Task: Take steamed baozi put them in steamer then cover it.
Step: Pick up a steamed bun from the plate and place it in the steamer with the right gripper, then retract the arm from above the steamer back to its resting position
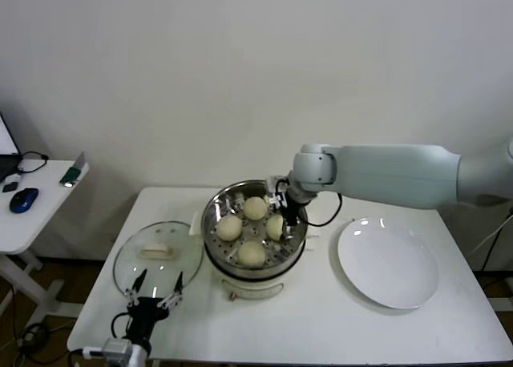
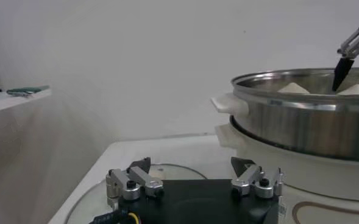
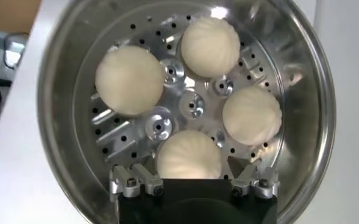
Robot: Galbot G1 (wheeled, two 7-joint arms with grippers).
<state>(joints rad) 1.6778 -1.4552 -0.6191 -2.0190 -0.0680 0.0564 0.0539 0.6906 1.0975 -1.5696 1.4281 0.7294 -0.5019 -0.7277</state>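
The steamer [image 1: 212,240] stands mid-table on its white base, with four baozi on its perforated tray: one at the back [image 1: 255,208], one on the left [image 1: 229,227], one on the right [image 1: 275,227] and one at the front [image 1: 252,254]. My right gripper [image 1: 287,215] hangs open just over the right-hand baozi [image 3: 189,155], which lies between its spread fingers with a gap on each side. The other three [image 3: 129,80] [image 3: 210,46] [image 3: 252,115] sit around the tray. The cover [image 1: 157,255] lies flat on the table left of the steamer. My left gripper [image 1: 156,291] is open just before it.
A flat white plate [image 1: 387,263] lies right of the steamer. A side table [image 1: 32,215] with a blue mouse stands at far left. In the left wrist view the steamer [image 2: 301,122] rises close ahead and the cover's rim [image 2: 173,167] lies under my left gripper [image 2: 191,167].
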